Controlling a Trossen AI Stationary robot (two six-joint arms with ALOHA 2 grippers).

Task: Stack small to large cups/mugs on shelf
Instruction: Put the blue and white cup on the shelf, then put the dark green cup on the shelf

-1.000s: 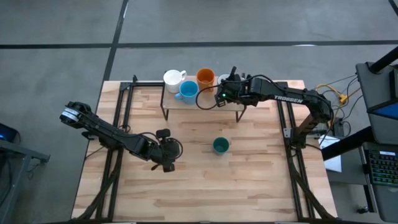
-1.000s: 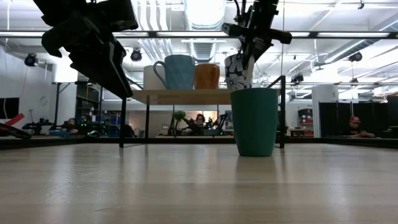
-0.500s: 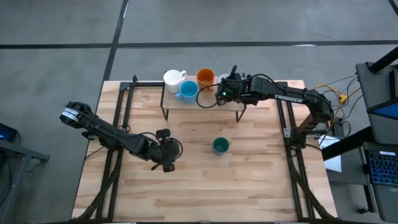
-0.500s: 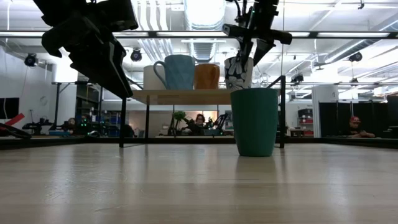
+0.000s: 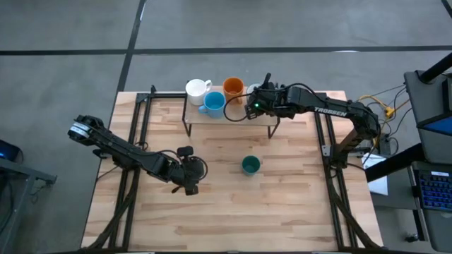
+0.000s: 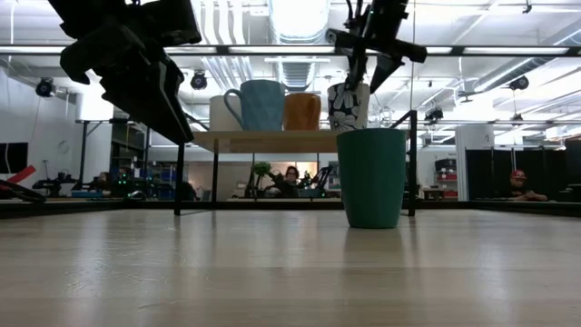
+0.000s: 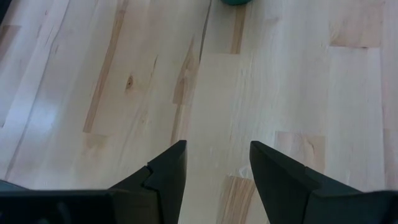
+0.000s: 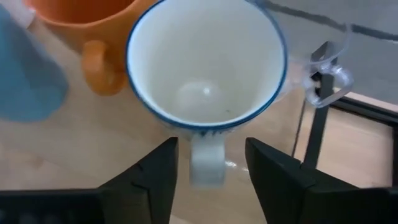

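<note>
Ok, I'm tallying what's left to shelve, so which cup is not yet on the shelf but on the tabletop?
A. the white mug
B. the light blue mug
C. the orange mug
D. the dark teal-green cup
D: the dark teal-green cup stands alone on the tabletop, in front of the shelf, while the white mug, light blue mug and orange mug sit on the shelf.

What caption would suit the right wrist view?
Right gripper open around the handle of the patterned mug standing on the shelf beside the orange mug.
</note>
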